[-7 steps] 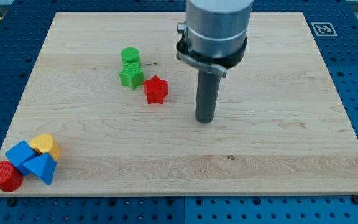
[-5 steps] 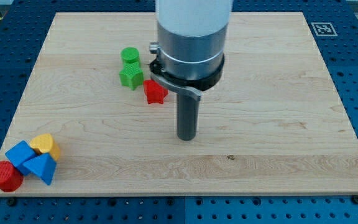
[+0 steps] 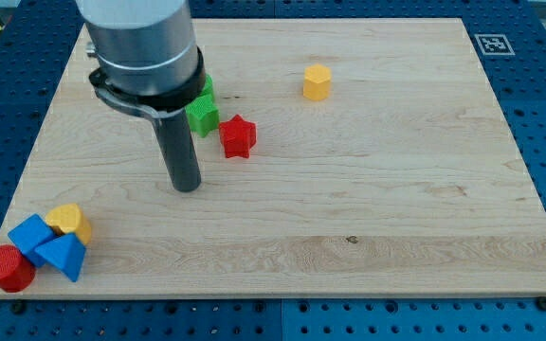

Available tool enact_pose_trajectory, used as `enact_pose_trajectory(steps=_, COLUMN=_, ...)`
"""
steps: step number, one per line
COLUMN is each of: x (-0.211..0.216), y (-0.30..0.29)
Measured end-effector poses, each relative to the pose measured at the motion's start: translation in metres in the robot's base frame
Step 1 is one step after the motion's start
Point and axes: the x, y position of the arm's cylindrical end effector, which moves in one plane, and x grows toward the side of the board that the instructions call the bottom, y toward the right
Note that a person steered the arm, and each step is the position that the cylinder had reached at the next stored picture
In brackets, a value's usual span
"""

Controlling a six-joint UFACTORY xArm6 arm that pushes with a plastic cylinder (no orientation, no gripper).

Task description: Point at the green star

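The green star (image 3: pixel 203 115) lies on the wooden board (image 3: pixel 396 189) at the upper left of centre, partly hidden by my arm. A green cylinder (image 3: pixel 207 86) sits just above it, mostly hidden. A red star (image 3: pixel 238 136) lies just right of and below the green star. My tip (image 3: pixel 187 187) rests on the board below the green star, a short gap away and slightly to its left.
A yellow hexagonal block (image 3: pixel 317 82) sits at the upper middle. At the bottom left corner cluster a red cylinder (image 3: pixel 8 268), a blue cube (image 3: pixel 31 233), a blue triangular block (image 3: pixel 63 256) and a yellow block (image 3: pixel 70 221).
My arm has swept left across the board, from right of the red star to below the green star. The yellow hexagonal block is now uncovered. No block has moved.
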Motion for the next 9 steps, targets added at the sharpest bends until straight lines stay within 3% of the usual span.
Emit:
enact_pose_trajectory(steps=3, x=-0.068, y=-0.031)
enact_pose_trajectory(steps=9, x=-0.081, y=-0.008)
